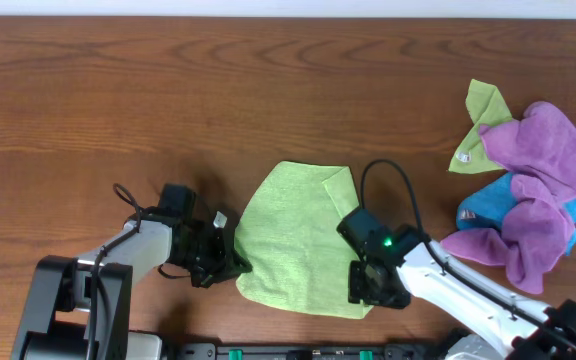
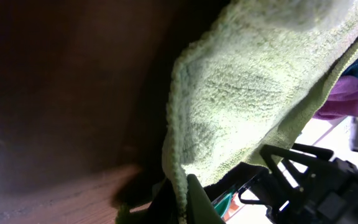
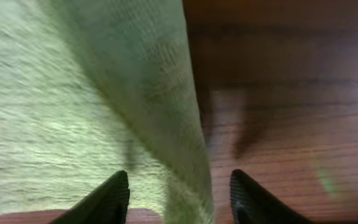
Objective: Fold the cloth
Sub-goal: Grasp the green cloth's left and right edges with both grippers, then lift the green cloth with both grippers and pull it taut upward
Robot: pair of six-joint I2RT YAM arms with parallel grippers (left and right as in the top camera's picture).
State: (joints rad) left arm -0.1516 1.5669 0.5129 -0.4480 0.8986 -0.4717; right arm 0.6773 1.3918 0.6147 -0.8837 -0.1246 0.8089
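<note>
Jaws: left gripper (image 1: 234,263) pinched shut on the cloth (image 1: 293,230) at its near-left corner; right gripper (image 3: 178,190) part open, straddling the near-right edge, no grip yet. Close right on the hem first, then lift both corners level

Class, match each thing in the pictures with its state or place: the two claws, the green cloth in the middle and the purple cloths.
Things:
1 left claw
2 right claw
3 middle green cloth
4 purple cloths

States or places:
A heaped at the far right
B open, astride a cloth edge
C lying between the two claws
D shut on a cloth edge

Pairs: 1-D, 2-B, 3-C, 4-A
</note>
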